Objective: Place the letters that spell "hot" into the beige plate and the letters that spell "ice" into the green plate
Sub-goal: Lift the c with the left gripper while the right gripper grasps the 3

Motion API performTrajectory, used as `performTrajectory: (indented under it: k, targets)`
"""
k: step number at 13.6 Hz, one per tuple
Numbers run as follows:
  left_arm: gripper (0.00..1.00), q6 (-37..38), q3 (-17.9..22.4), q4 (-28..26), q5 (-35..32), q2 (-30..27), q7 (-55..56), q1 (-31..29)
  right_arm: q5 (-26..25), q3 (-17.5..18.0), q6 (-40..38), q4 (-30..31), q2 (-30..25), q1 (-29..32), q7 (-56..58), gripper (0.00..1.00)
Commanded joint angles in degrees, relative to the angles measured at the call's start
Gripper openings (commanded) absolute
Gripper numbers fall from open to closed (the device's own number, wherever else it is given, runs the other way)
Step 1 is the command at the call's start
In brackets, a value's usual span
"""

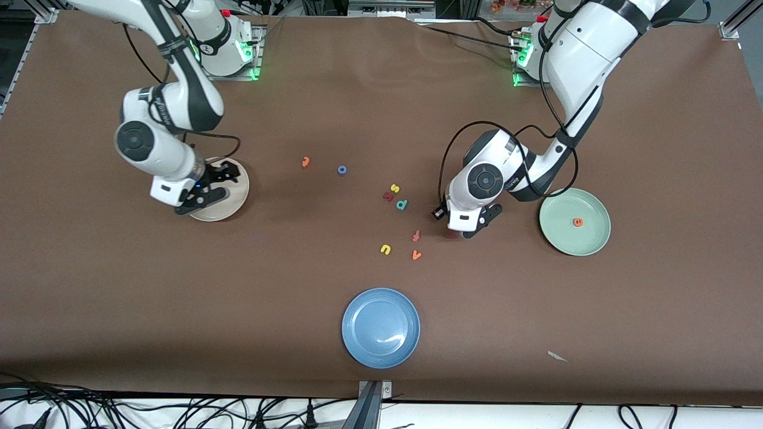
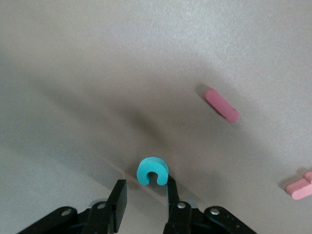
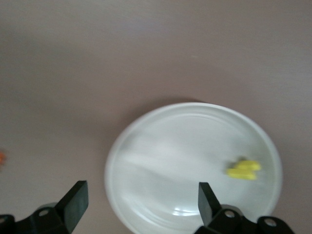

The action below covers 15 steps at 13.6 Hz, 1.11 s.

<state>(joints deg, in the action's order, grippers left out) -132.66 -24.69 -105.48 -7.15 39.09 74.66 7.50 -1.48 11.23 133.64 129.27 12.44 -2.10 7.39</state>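
Nearest the left pincer, whose jaws straddle without yet clasping the teal "c", centring before lifting seems wise; right pincer hangs open over the beige plate.

A blue plate lies nearest the front camera, yellow "u" and orange "v" above it.

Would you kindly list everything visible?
Beige plate: one, cream, right arm's end.
Green plate: one, mint, left arm's end.
Blue plate: one, blue, nearest camera.
"h": one, yellow, in beige plate.
"e": one, orange, in green plate.
"c": one, teal, at left pincer.
"i": one, dark red, near "c".
"t", "o": two, orange, blue, mid-table.
"s", "u", "p", "v", "f", unclear letter: six, mixed, mid-table.
Right pincer: one, black, open over beige plate.
Left pincer: one, black, open around "c".
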Motion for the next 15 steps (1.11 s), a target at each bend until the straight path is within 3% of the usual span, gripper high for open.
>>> performTrajectory:
  k: [1, 7, 11, 15]
  targets:
    - [0.41, -0.05, -0.27, -2.01, -1.55, -1.73, -2.23, -1.26, 0.86, 3.96, 0.47, 0.55, -0.57, -2.81, -12.79, 1.00]
    - [0.48, -0.23, -0.27, -1.84, -1.46, -1.38, -5.40, -2.32, 0.78, 4.32, 9.68, 1.60, 2.49, -13.18, -38.56, 1.00]
    - [0.46, -0.67, -0.27, -2.01, -1.46, -0.51, -5.13, -1.88, 0.86, 4.68, 18.65, 6.51, 3.55, -14.86, -41.57, 1.00]
    - [0.28, -0.67, -0.27, -1.93, -1.02, -0.59, -5.22, -2.31, 0.77, 4.85, 25.17, 10.74, 4.17, -15.74, -42.55, 1.00]
